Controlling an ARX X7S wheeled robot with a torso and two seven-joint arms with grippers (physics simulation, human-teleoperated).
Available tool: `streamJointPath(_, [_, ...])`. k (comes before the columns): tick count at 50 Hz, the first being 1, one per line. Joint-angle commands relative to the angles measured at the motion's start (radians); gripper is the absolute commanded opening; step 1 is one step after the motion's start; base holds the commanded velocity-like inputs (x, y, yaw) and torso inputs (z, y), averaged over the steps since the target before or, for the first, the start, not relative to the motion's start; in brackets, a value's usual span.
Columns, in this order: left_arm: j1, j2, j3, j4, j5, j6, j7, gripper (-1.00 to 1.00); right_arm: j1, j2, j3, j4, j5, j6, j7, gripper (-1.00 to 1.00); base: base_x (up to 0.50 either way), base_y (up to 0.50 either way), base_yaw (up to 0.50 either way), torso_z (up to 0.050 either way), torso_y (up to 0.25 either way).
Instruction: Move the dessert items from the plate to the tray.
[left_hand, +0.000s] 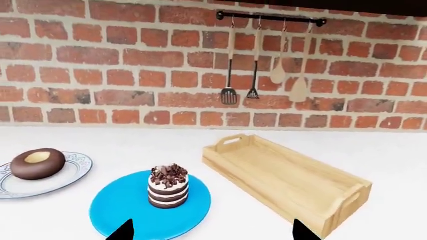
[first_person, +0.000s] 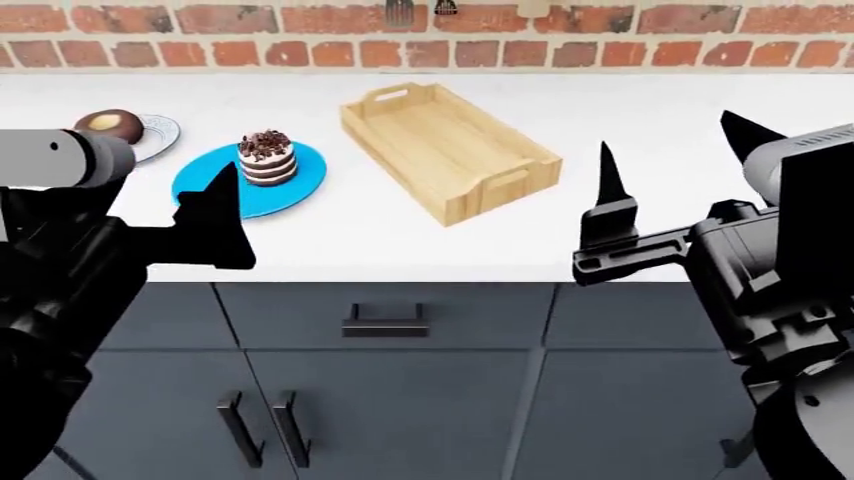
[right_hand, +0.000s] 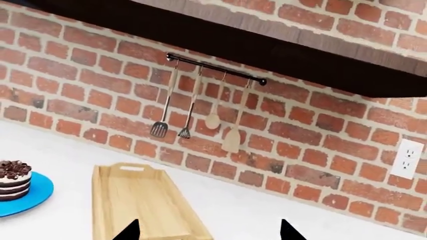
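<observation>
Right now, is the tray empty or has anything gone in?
Empty. The tray shows only bare wood inside. The cake stands on the blue plate and the donut on the grey plate.

White counter (first_person: 400, 235): patterned plate (first_person: 156, 133), blue plate (first_person: 214, 185), seemingly empty wooden tray (first_person: 447, 150).

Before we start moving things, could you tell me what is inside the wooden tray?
Nothing: the tray shows only its bare wooden floor; the near wall hides a thin strip of it.

Pale wooden tray (first_person: 447, 150) — matt; donut (left_hand: 37, 164) glossy.
</observation>
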Motion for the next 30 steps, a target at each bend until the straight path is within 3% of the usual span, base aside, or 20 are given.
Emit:
streamJointPath(1, [-0.024,-0.064,0.008,-0.013,-0.109,0.01,-0.083,1.0,0.05,0.044,-0.001,0.008,0.14,0.02,0.098,1.0,0.0,0.07,0.0,0.0,0.0])
streamJointPath(12, [-0.004,-0.092,0.014,-0.003,-0.118,0.041,-0.096,1.0,0.048,0.055,0.025,0.015,0.181,0.02,0.142,1.0,0.0,0.25,0.0,0.0,0.0])
streamJointPath(30, [-0.055,-0.122,0.054,-0.054,-0.19,0.061,-0.162,1.0,0.054,0.069,-0.006,0.043,0.214,-0.018,0.186,1.0,0.0,0.49,0.0,0.0,0.0])
